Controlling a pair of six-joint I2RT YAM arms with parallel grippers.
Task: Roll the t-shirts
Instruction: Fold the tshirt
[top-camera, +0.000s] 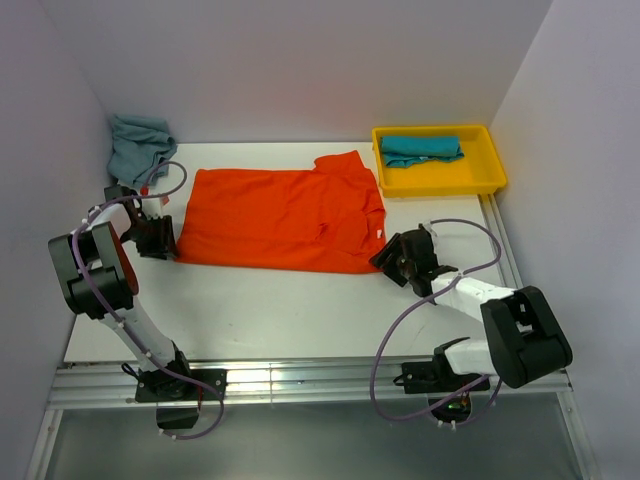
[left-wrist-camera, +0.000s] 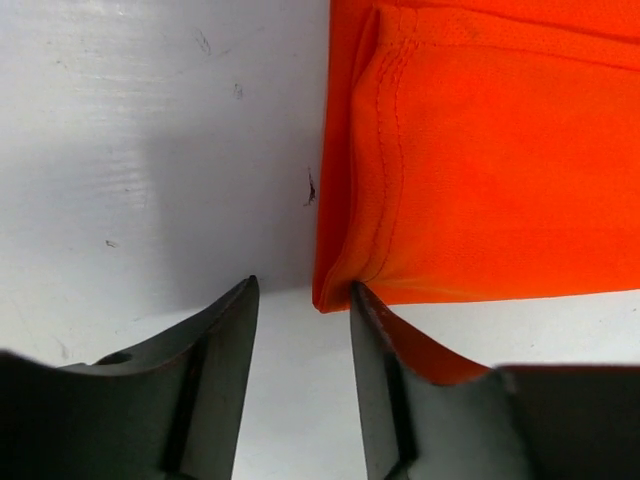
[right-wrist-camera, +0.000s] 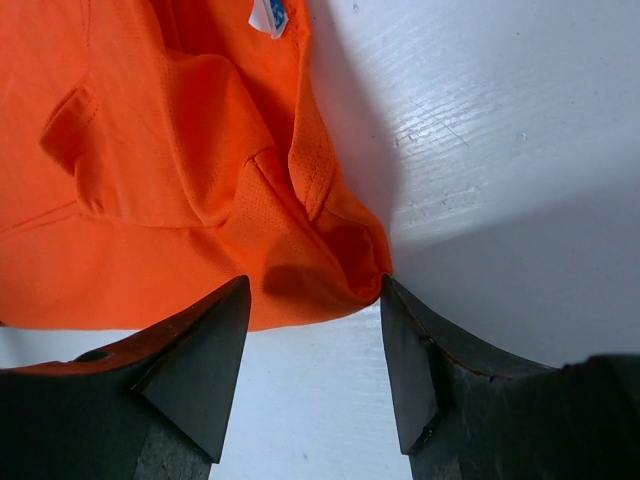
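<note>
Where the two arms reach out from the near edge of the white table (top-camera: 280, 315), both grippers sit low at the ends of the orange-red t-shirt (top-camera: 275, 220). The right gripper (top-camera: 397, 258) is at the shirt's 4 o'clock corner. In the right wrist view its jaws stand apart (right-wrist-camera: 315, 285), with a rumpled fold of the fine-mesh cloth (right-wrist-camera: 180, 180) bulging into the gap between the fingertips; contact with the pads cannot be judged. A small white and blue label (right-wrist-camera: 268, 14) shows at 12 o'clock in that view. The left gripper (top-camera: 158, 238) is at the shirt's 8 o'clock corner. Its jaws are also apart (left-wrist-camera: 300, 290), and the stitched hem corner (left-wrist-camera: 480, 170) pokes into the gap, touching the fingertip at 3 o'clock (left-wrist-camera: 375, 340). The shirt itself lies flat across the middle of the table as a broad band, hem end toward 9 o'clock, collar end toward 3 o'clock, with light creases near the collar. Farther back, at 1 o'clock, a yellow tray (top-camera: 440, 184) holds a teal t-shirt (top-camera: 420, 150) in a compact bundle. At 10 o'clock, a grey-blue t-shirt (top-camera: 138, 145) lies crumpled in the back corner.
</note>
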